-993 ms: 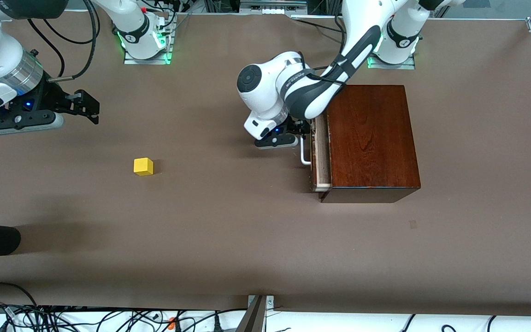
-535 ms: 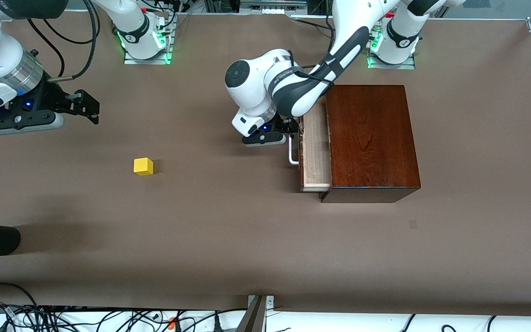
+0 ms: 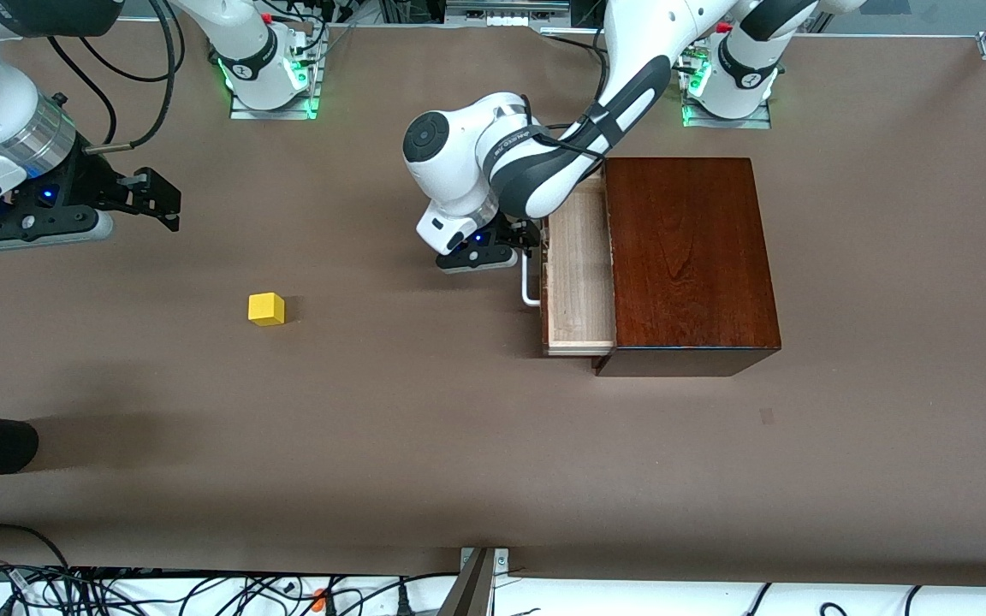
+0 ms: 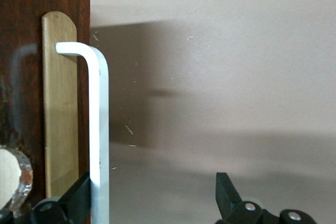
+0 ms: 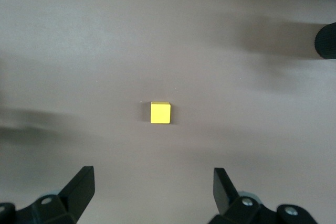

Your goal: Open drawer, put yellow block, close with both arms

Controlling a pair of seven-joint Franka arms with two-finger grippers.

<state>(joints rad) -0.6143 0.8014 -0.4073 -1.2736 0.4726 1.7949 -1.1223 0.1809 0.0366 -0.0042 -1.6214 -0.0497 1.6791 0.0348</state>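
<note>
Mahogany box anchors the scene | drawer partly out | left gripper, jaws wide, hooks its handle: pull straight | right gripper waits, jaws wide | yellow block well apart from box, toward right arm's end.

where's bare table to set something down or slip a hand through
Bare table lies between the yellow block and the drawer, and along the whole edge nearest the front camera. It is crowded at the drawer front: the left gripper, open, hooks the white handle. The right gripper waits open over bare table.
</note>
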